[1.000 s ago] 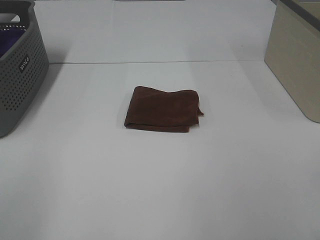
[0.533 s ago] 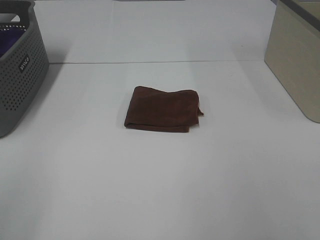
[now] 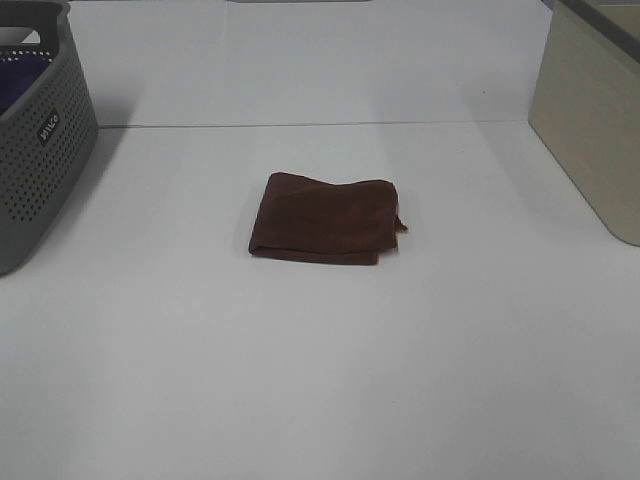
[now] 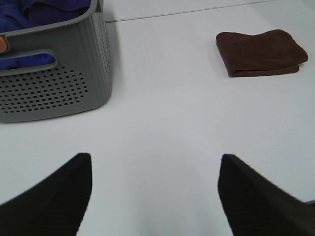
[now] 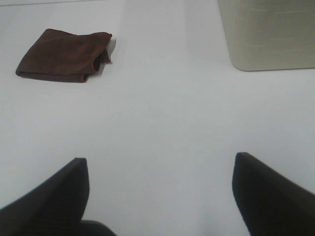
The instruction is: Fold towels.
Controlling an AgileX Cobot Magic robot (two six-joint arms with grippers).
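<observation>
At the centre of the white table [image 3: 320,380], the dark reddish-brown terry towel [image 3: 325,219] lay already folded into a compact rectangular pad, with a small corner flap protruding at its 3 o'clock edge. Neither arm appeared in the high view. Both wrist views showed the towel well apart from the claws. The left gripper [image 4: 155,196] had its two dark fingers spread wide with bare table between them, holding nothing; the right gripper [image 5: 160,196] stood likewise, spread and empty.

A grey perforated plastic basket [image 3: 35,170] containing purple cloth [image 4: 29,14] stood at 9 o'clock from the towel, and a beige rectangular bin [image 3: 590,120] at 2 o'clock.

Judged from this layout, folding appeared essentially complete. If a finishing step remained, it would call for tucking the protruding flap flush, approaching low from the 3 o'clock side, and pinching only the top layer so the stacked layers beneath did not slide.
</observation>
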